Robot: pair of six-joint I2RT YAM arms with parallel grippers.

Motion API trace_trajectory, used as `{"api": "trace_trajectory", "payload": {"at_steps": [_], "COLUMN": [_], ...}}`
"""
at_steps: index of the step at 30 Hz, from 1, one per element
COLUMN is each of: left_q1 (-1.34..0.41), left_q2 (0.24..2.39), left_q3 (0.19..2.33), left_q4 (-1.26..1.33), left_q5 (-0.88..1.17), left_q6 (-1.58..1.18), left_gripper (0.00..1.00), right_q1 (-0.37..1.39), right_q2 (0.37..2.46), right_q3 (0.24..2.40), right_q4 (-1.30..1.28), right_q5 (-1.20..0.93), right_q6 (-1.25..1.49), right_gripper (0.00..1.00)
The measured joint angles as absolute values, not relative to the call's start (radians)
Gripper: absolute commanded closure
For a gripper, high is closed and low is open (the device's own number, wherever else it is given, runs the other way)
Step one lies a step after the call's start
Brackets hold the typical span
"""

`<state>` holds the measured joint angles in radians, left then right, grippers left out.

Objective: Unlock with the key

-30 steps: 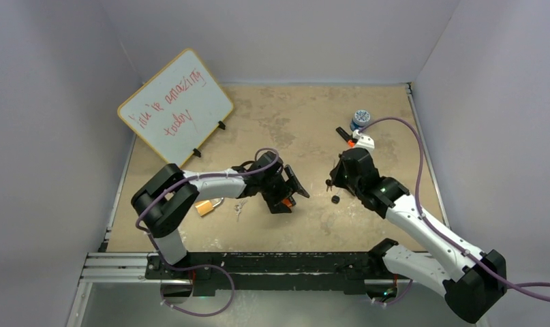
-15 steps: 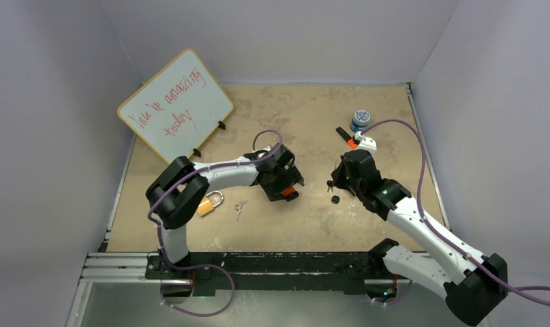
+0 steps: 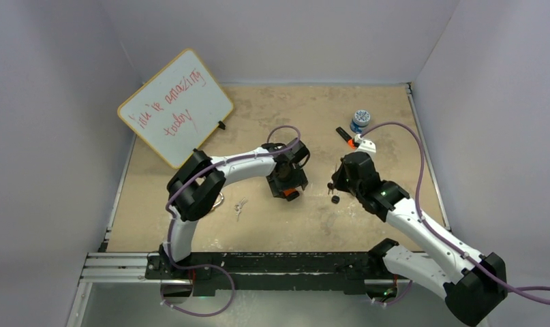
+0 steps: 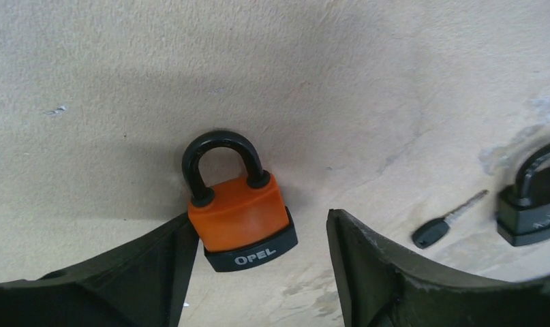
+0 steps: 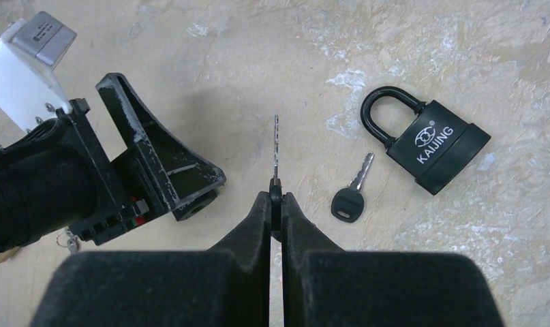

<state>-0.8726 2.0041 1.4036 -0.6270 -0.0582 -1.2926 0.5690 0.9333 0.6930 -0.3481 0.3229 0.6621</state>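
- On the table (image 4: 340, 61), roughly midway between the two arms, the orange padlock (image 4: 238, 208) lies flat. Its shackle is closed and points away from my left wrist camera, and its black base faces the fingers.
- The left gripper (image 4: 260, 221) straddles the lock body with its jaws spread. One finger is at or just beside the orange side, and the other stands clear of it. Nothing is gripped yet.
- The right gripper (image 5: 277, 197) is pressed together on the head of the key (image 5: 276, 153). The blade sticks straight out past the fingertips and is well apart from the orange lock.
- I judge the padlock compact, rigid and heavy for its size. Its smooth jacket may skate across the table if only one finger pushes it.
- I would clamp it across the two flat sides of the orange body. That leaves the black base free for the key and the shackle free to spring.
- The key looks thin, light and stiff. A pinch on the head alone resists twisting poorly, so it may pivot between the pads unless it enters the keyway straight.
- Close by the right gripper, a black padlock (image 5: 435, 146) and a loose key (image 5: 350, 194) lie just beside each other. I cannot tell which key fits which lock.
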Motion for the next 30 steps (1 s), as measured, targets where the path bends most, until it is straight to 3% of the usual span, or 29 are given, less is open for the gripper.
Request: {"api": "trace_trajectory", "payload": {"at_steps": [6,13,22,30], "left_q1": [-0.884,-0.885,-0.83,-0.702], "left_q2": [2.08,2.116,2.128,1.986], "left_q3": [1.521,1.585,1.61,1.504], "left_q4": [-0.775,-0.847,-0.921,-0.983], "left_q5": [-0.078,-0.08,0.073,0.287], "left_q6": [-1.252,-1.221,-1.094,-1.061], "left_gripper": [0.44,0.81,0.93,0.94], "right_q1": [0.568,0.566,0.562,0.562], "right_q2": [0.92,0.896,0.801,0.791], "right_q3": [0.665,0.661,0.588,0.551], "right_q4": [-0.332,-0.321,-0.163,-0.081], "right_q5": [0.319,0.307,-0.036,-0.426], "right_q6": [0.658,0.638,0.54,0.45], "right_gripper": [1.0,1.0,1.0,1.0]}}
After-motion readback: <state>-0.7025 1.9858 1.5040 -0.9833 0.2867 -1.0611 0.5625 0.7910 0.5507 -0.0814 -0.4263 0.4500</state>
